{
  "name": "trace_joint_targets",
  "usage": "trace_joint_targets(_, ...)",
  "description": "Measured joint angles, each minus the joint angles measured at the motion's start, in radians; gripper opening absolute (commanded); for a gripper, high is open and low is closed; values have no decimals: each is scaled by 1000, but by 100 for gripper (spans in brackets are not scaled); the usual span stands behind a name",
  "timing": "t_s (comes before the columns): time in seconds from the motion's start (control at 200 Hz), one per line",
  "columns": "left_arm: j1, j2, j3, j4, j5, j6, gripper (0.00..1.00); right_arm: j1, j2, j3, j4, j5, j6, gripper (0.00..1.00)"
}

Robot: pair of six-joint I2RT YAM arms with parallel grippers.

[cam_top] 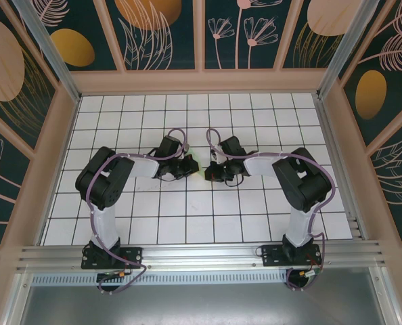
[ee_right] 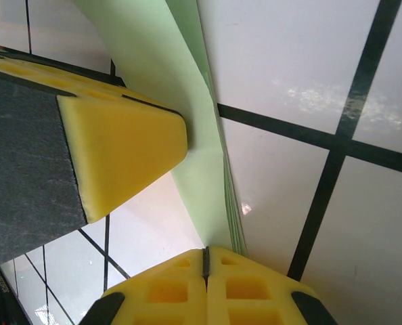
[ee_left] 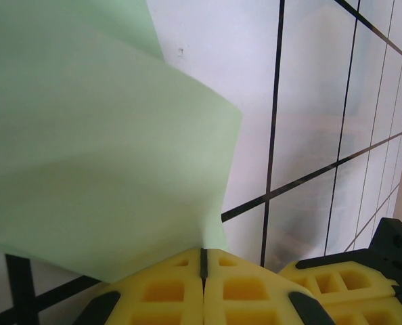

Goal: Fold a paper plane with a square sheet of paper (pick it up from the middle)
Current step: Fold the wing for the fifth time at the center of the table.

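Observation:
The square sheet of paper (ee_left: 93, 156) is pale green and folded; its stacked layered edges (ee_right: 231, 217) show in the right wrist view. My left gripper (ee_left: 203, 256) is shut on one corner of it, and a broad flap spreads up and to the left. My right gripper (ee_right: 206, 254) is shut on the narrow folded end (ee_right: 201, 156). The left gripper's yellow fingers (ee_right: 120, 142) press the paper just beyond. From above, the left gripper (cam_top: 191, 168) and right gripper (cam_top: 211, 172) meet tip to tip at the table's middle, the paper showing between them.
The white grid-tiled table (cam_top: 187, 217) lies under both arms. Raised walls (cam_top: 201, 81) frame it at the back and sides. A metal rail (cam_top: 201, 254) carrying the arm bases runs along the near edge. The right gripper's yellow fingers (ee_left: 350, 284) sit close by in the left wrist view.

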Motion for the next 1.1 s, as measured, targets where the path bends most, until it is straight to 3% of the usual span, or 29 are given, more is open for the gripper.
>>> trace_joint_targets(0.47,0,0,0,0,0,0,8,0,-74,-2,-59,1,-26,3)
trace_joint_targets(1.101,0,0,1,-2,0,6,8,2,-42,-11,-89,45,-41,3)
